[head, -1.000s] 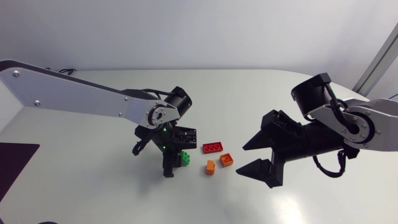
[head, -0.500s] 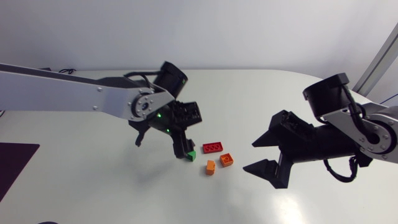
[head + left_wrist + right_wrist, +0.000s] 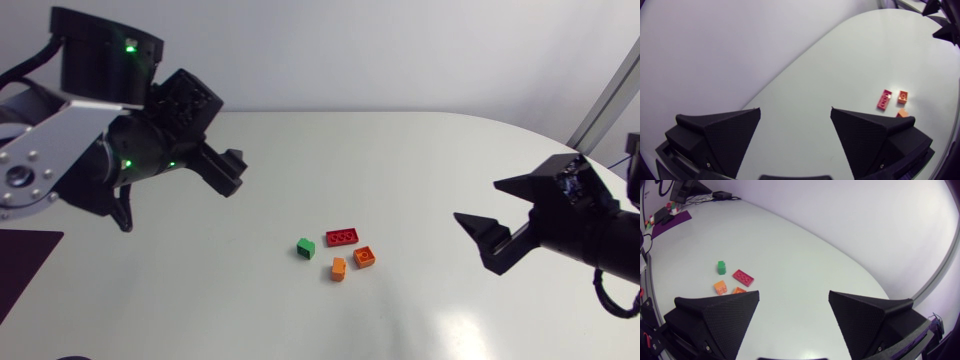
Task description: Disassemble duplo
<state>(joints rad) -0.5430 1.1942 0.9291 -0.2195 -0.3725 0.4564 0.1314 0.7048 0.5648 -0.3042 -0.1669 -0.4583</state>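
Four loose duplo bricks sit in a small cluster near the middle of the white worktop (image 3: 420, 150). The green brick (image 3: 306, 247) is on the side nearest my left arm. The red brick (image 3: 342, 236) lies just beside it, and the square orange brick (image 3: 365, 257) and the smaller orange brick (image 3: 339, 268) are close by. In the head view none of them appears to touch another.

The left pincer (image 3: 795, 110) is raised, well apart from the cluster, with its fingers spread wide and nothing between them. In its wrist view the red brick and an orange one lie far ahead and off to one side, and a second orange one peeks out past a fingertip.

The right pincer (image 3: 794, 292) also stands wide open and empty, well away on the other side of the bricks. In its wrist view they lie ahead of it and to one side, the green one farthest.
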